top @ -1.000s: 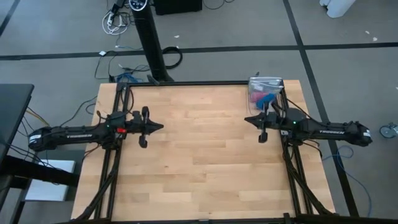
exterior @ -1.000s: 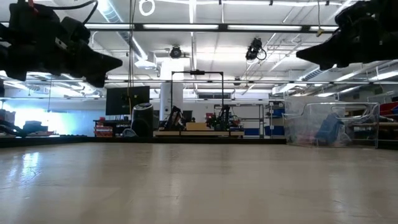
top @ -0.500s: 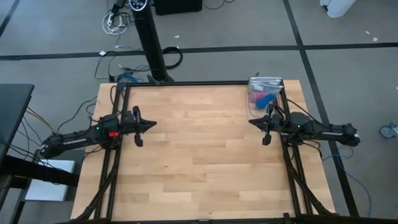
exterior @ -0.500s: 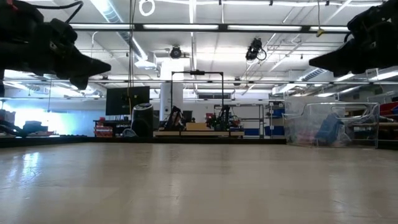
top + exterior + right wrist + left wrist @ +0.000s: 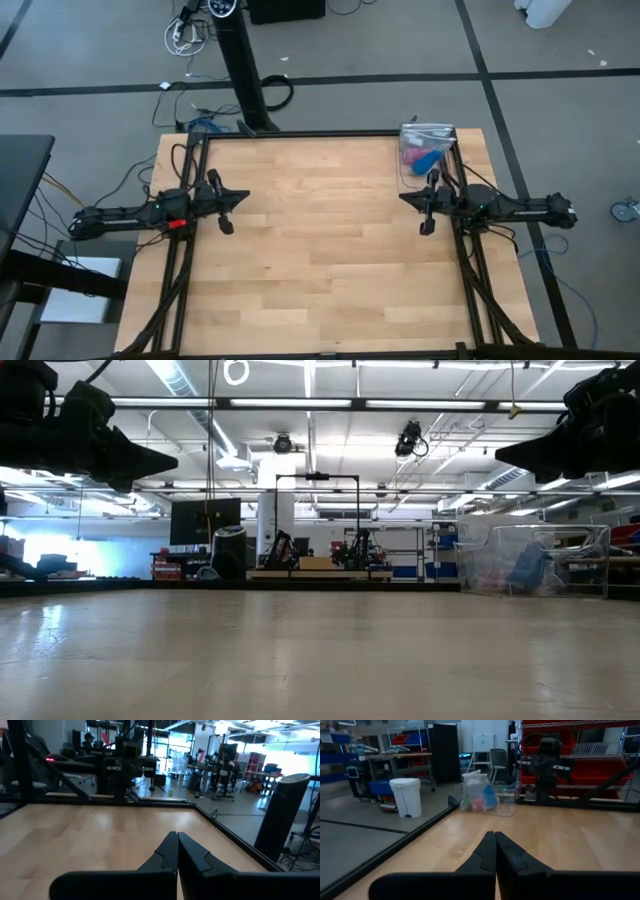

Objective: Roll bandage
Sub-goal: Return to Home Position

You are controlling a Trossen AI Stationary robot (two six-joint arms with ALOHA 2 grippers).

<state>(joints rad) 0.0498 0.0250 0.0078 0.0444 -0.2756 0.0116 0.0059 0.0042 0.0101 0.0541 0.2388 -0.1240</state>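
Observation:
The blue bandage lies inside a clear plastic bag at the table's far right corner, next to a pink roll. The left wrist view shows the bandage in the bag far ahead; the low view shows it at the right. My left gripper is shut and hangs level above the table's left edge, empty. My right gripper is shut too and hangs level above the right edge, just on the near side of the bag, also empty.
The bare wooden tabletop lies between the two arms. A black frame rail runs along the far edge. A dark post stands beyond the far left corner. The room beyond holds shelves and desks.
Both arms have drawn back from the table's middle. My left gripper has gone toward the left edge and its arm has swung, now lying straight across. My right gripper has gone a little toward the right edge. Both have stayed shut.

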